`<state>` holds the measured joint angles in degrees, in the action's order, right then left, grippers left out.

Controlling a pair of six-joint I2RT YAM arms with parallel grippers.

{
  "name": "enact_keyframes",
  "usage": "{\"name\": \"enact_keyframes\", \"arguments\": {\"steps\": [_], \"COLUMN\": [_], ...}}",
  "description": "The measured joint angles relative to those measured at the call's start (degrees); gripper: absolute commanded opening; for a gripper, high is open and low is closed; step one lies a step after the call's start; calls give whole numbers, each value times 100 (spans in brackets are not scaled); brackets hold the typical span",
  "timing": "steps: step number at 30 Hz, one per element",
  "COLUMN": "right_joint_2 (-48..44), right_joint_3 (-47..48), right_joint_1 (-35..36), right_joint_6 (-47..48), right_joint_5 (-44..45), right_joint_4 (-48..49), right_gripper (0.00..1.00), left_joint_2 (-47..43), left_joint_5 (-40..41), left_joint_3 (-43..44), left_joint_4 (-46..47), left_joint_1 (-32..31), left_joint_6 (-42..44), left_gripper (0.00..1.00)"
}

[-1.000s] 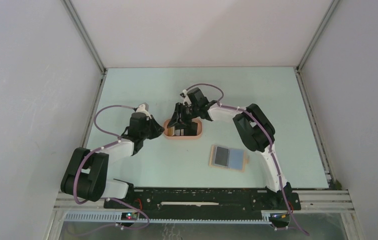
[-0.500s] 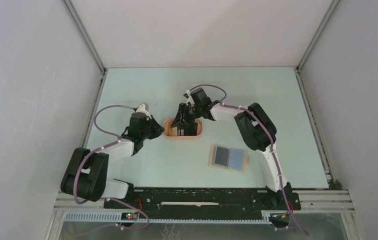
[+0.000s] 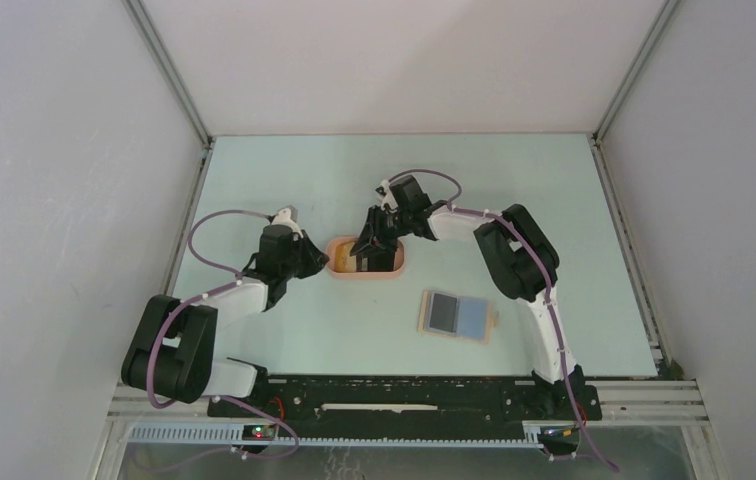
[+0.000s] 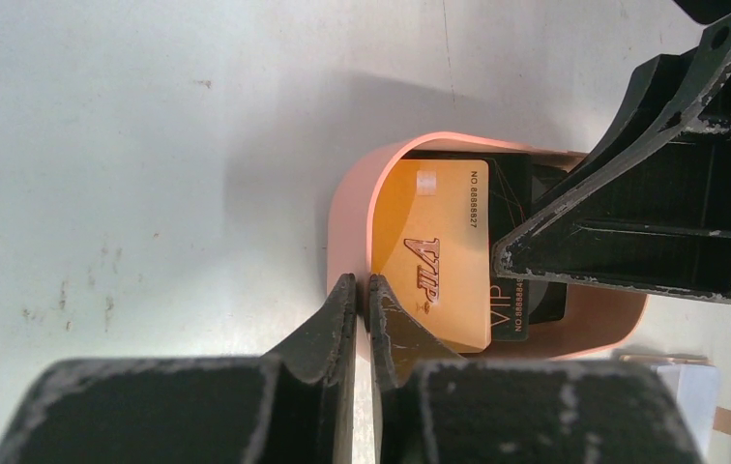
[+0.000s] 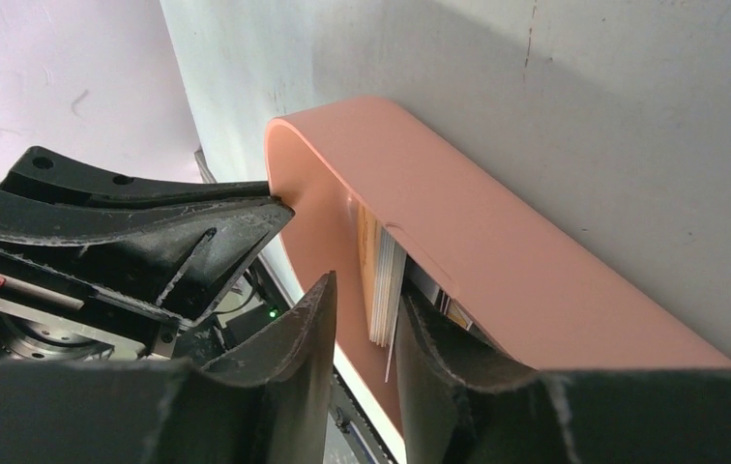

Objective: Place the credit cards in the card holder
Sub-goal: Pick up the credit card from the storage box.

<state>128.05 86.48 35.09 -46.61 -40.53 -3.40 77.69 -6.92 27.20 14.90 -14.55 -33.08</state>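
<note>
Two grippers: both at tray (image 5: 458, 222).
My left gripper (image 4: 364, 290): jaws together on tray's 9 o'clock rim.
My right gripper (image 5: 366, 319): jaws apart, narrower than a second ago, straddling credit cards (image 4: 444, 251); it has drifted toward 3 o'clock.
Meaning: pinch imminent, I judge.
Card holder (image 3: 457, 316): open, 4 o'clock of tray, well apart.

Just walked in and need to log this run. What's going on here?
The left gripper pinches the rim of the pink tray. The right gripper reaches into the tray, its jaws either side of the stacked cards, not clamped yet. The wallet lies open apart from the tray, no cards on it.
</note>
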Motion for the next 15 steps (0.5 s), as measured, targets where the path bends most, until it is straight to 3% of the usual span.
{"name": "enact_keyframes", "arguments": {"steps": [15], "right_joint_2": [-155], "right_joint_3": [-243], "right_joint_1": [-101], "right_joint_6": [55], "right_joint_5": [76], "right_joint_4": [-11], "right_gripper": [6], "left_joint_2": [-2], "left_joint_5": [0], "left_joint_3": [2], "left_joint_4": [-4], "left_joint_1": [0], "left_joint_6": [4], "left_gripper": [10]}}
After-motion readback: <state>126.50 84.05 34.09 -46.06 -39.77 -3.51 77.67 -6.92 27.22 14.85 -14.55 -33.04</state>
